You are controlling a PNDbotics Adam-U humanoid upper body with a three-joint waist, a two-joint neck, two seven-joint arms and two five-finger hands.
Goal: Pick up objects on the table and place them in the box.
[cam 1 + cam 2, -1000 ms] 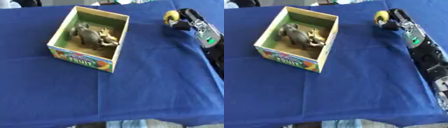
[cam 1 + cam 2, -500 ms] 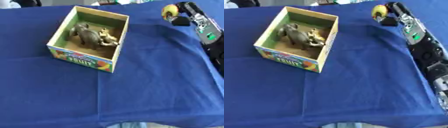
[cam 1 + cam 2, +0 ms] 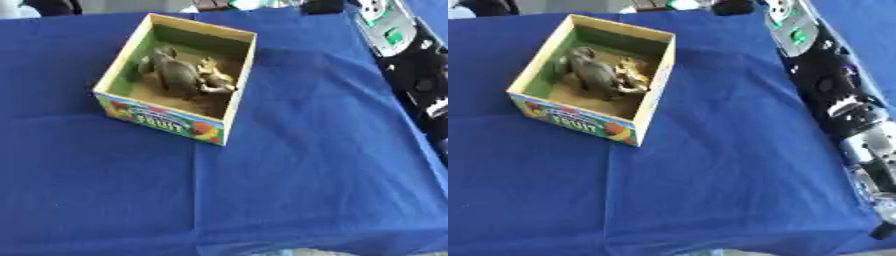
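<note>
Right arm (image 3: 833, 95) raised, yellow object gone from view | fingers unseen | box (image 3: 227, 114) on blue tablecloth (image 3: 306, 175)

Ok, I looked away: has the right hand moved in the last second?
Yes. Judged against the box, the right hand has gone away from the robot, to the view's top edge; only a dark bit shows.

Right arm (image 3: 833, 95) stretched toward far edge (hand out of view).
</note>
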